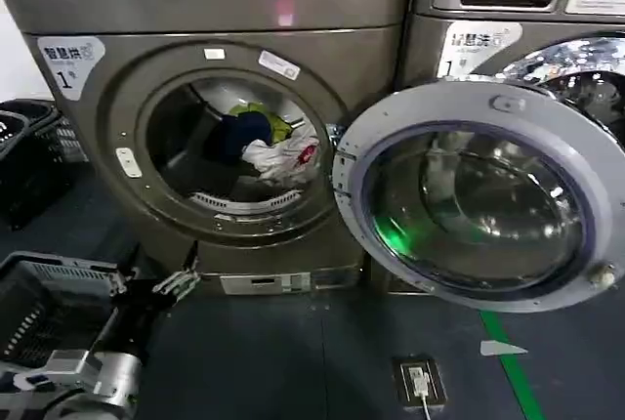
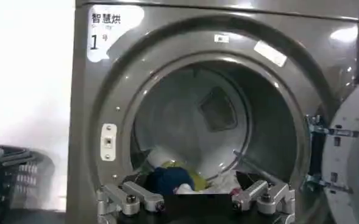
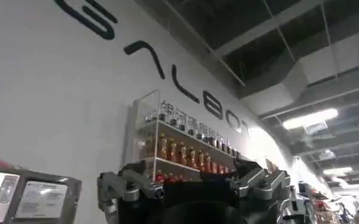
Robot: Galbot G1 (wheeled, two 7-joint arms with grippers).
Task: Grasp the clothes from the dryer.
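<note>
Head view: dark floor (image 1: 293, 361), dryer (image 1: 195, 10).

Laundry area inside a showroom-like hall: numbered front-loading dryer (image 1: 225, 137) at 11 o'clock, second machine (image 1: 508, 39) at 1 o'clock, laundry basket (image 1: 39, 303) at 8 o'clock, bottle shelves (image 3: 179, 149) under wall lettering.

Dim, soft head view; glare on the open door (image 1: 479, 195); ceiling strip lights (image 3: 310, 119) bright.
</note>
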